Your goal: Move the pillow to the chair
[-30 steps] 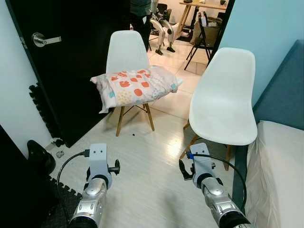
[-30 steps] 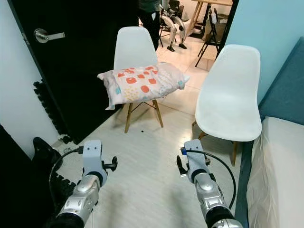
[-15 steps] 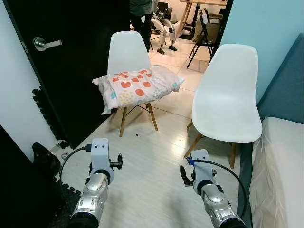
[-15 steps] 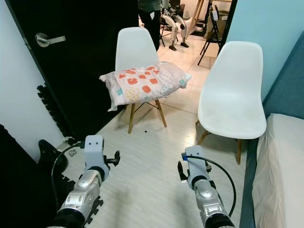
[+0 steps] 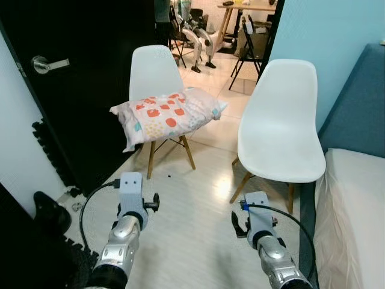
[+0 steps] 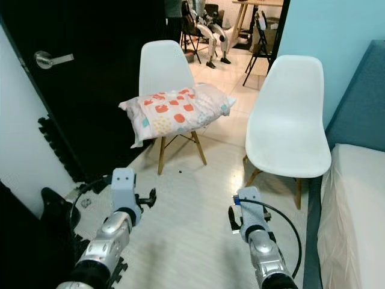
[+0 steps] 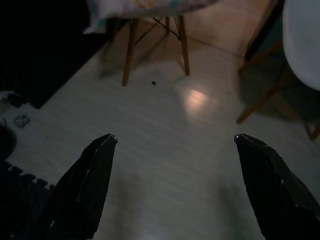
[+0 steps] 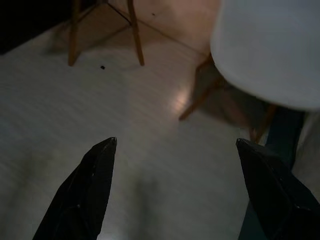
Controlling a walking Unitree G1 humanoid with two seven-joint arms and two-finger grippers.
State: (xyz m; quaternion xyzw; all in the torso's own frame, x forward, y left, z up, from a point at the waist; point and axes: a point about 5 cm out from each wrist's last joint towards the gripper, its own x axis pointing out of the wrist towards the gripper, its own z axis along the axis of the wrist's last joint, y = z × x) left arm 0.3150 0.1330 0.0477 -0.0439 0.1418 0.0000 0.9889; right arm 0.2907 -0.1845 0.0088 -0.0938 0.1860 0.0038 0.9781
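Nearest the camera, both arms reach forward low over the pale plank floor (image 5: 192, 205). The left gripper (image 7: 172, 165) hangs over bare boards with its two black fingers (image 7: 87, 185) spread wide apart and nothing between them. The right gripper (image 8: 172, 170) hangs likewise over the floor, its fingers (image 8: 90, 187) also spread wide and holding nothing. A black cable loops from each wrist.

Off to the robot's left, at the foot of the wall, a dark rounded object (image 5: 48, 211) sits on black foam floor mat (image 6: 117, 271); what it is cannot be told. To the right, a bed with a pale sheet (image 5: 352, 223) runs along the right edge, with a blue-grey headboard or panel (image 5: 358, 114) rising beyond it.

Just ahead of the right gripper stands a white shell chair (image 5: 280, 129) on wooden legs, its seat bare. Further off and to the left stands a second white chair (image 5: 153, 72), also on wooden legs, beside the black door (image 5: 90, 84) with its silver lever handle (image 5: 45, 62). The pillow (image 5: 165, 115), white with red, orange and yellow printed shapes, lies across this farther chair's seat, overhanging its front and side edges, well apart from both grippers.

Beyond the doorway, a tiled room holds folding furniture, a wooden table (image 6: 261, 5) and what looks like a legged robot (image 5: 201, 39).
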